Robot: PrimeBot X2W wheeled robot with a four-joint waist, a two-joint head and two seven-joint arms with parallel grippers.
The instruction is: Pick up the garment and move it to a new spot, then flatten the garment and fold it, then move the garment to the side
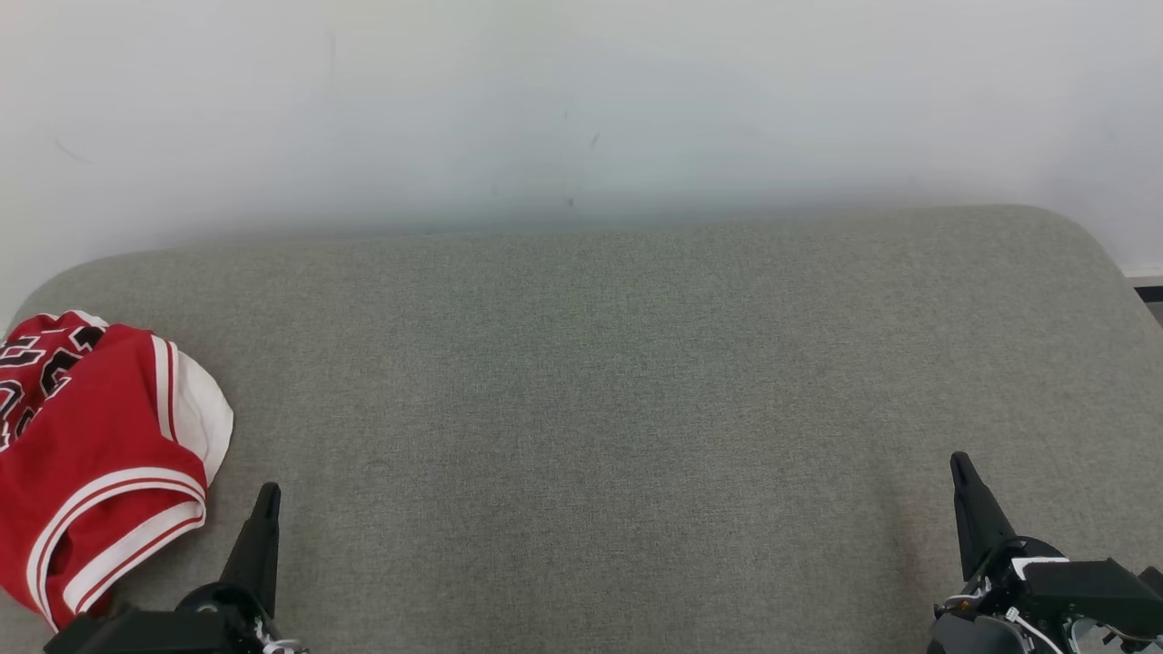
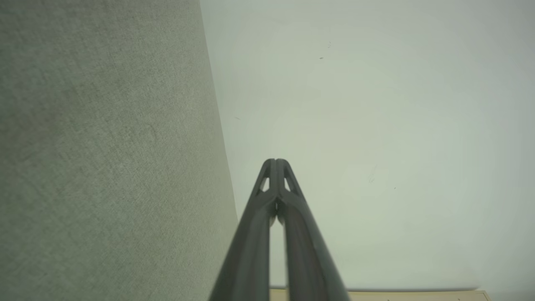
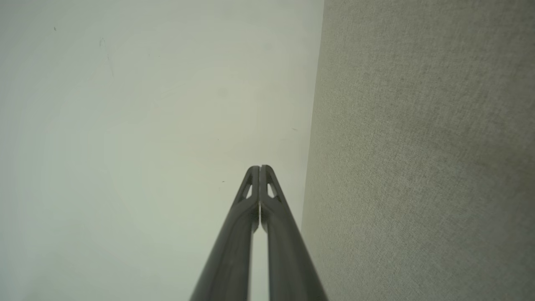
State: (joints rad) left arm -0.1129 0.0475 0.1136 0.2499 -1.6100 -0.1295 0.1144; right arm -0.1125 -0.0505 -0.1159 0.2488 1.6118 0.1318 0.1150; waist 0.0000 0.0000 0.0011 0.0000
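The garment (image 1: 95,454), a red jersey with white trim and black lettering, lies crumpled at the far left of the grey cushioned surface (image 1: 600,391), partly cut off by the picture's edge. My left gripper (image 1: 267,495) is shut just right of the garment's lower hem, apart from it and holding nothing. My right gripper (image 1: 960,465) is shut at the lower right, far from the garment. In the left wrist view the left gripper (image 2: 276,161) has its tips together against the white wall. In the right wrist view the right gripper (image 3: 259,168) is likewise closed and empty.
A white wall (image 1: 581,109) rises directly behind the cushioned surface. The surface has rounded far corners, and a dark strip of floor (image 1: 1147,292) shows past its right edge. Grey fabric runs between the two grippers.
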